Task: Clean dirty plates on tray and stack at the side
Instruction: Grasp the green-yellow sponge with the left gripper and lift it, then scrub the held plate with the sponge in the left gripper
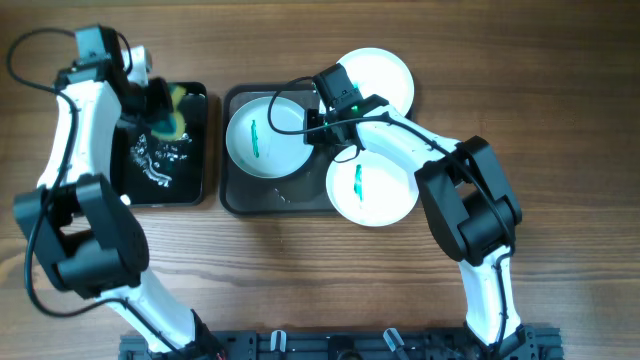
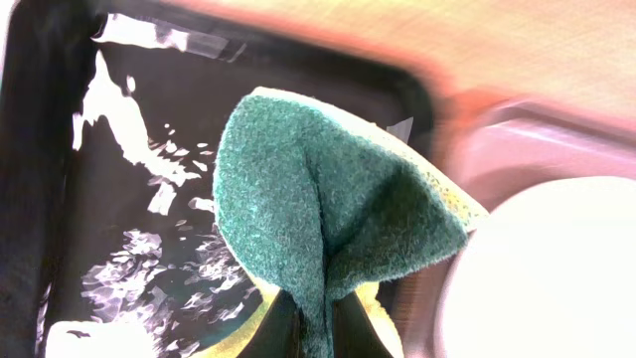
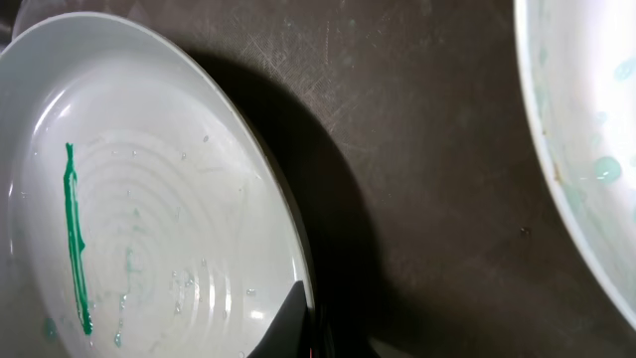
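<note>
A white plate with a green streak [image 1: 262, 135] lies in the grey tray [image 1: 228, 195]. My right gripper [image 1: 314, 122] is shut on its right rim; in the right wrist view one finger [image 3: 298, 323] lies over the plate's edge [image 3: 149, 219]. A second green-streaked plate [image 1: 372, 186] rests at the tray's right end and shows in the right wrist view [image 3: 586, 129]. A green-spotted white plate [image 1: 385, 75] sits on the tray's back right corner behind it. My left gripper [image 1: 160, 105] is shut on a green and yellow sponge [image 1: 173, 112], [image 2: 318, 199], held over the black basin.
A black basin [image 1: 160, 175] with shallow water stands left of the grey tray; its water shows in the left wrist view [image 2: 129, 229]. The wooden table [image 1: 560, 120] lies open to the right and front.
</note>
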`<state>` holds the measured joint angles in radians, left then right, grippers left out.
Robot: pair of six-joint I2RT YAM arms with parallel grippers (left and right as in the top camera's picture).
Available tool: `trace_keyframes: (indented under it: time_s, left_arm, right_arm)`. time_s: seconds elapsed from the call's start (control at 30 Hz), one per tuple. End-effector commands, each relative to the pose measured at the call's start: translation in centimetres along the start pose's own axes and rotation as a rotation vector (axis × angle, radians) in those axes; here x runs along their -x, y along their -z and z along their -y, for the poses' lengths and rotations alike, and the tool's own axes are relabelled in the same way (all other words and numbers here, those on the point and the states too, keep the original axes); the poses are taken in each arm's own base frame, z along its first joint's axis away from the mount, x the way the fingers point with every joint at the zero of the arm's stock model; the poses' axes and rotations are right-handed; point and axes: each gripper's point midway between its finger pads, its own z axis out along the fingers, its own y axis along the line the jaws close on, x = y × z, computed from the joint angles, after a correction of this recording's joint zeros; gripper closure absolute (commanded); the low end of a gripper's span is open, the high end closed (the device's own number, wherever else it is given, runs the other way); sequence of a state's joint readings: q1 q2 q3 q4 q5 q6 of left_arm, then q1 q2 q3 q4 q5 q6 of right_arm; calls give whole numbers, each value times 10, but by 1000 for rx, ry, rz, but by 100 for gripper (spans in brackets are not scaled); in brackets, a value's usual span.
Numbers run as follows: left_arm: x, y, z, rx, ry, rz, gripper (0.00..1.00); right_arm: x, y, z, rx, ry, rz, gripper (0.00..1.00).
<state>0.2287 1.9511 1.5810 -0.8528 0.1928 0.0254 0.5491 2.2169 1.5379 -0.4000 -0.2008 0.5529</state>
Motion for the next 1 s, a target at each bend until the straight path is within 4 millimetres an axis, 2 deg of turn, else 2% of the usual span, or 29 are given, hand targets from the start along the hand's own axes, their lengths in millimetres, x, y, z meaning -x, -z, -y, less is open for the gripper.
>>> trace_keyframes:
  time_s: [0.0,0.2,0.27,0.43,0.57,0.7,0.8,0.87,0.97]
  left_arm:
    - [-3,20,66,-226,31,-9,96]
    - [-32,-10,118,-247,58,-83,96]
    - [-39,-24,128,-201,89,-83,96]
    - [-60,-61,133,-32,115,-96,96]
    - [-77,-87,125,85,117,-123,96]
    - [-84,-101,101,237,144,-114,96]
    - [-91,-106,100,242,130,-140,96]
    - [-99,-110,110,204,95,-178,96]
    - [-122,-114,146,25,51,-286,96]
  right_arm:
    - [-21,-17,17,-37,-23,-76,96]
    - [-24,-15,23,-25,-81,-111,96]
    - [-26,-14,23,-22,-101,-120,96]
    - [-27,-14,24,-24,-104,-124,96]
    - [-28,-14,24,-27,-109,-127,96]
    - [-30,-14,25,-33,-115,-136,96]
    - [-31,-14,26,-35,-116,-141,96]
    - [-31,-14,26,-35,-116,-141,96]
    - [-32,-14,26,-33,-116,-143,96]
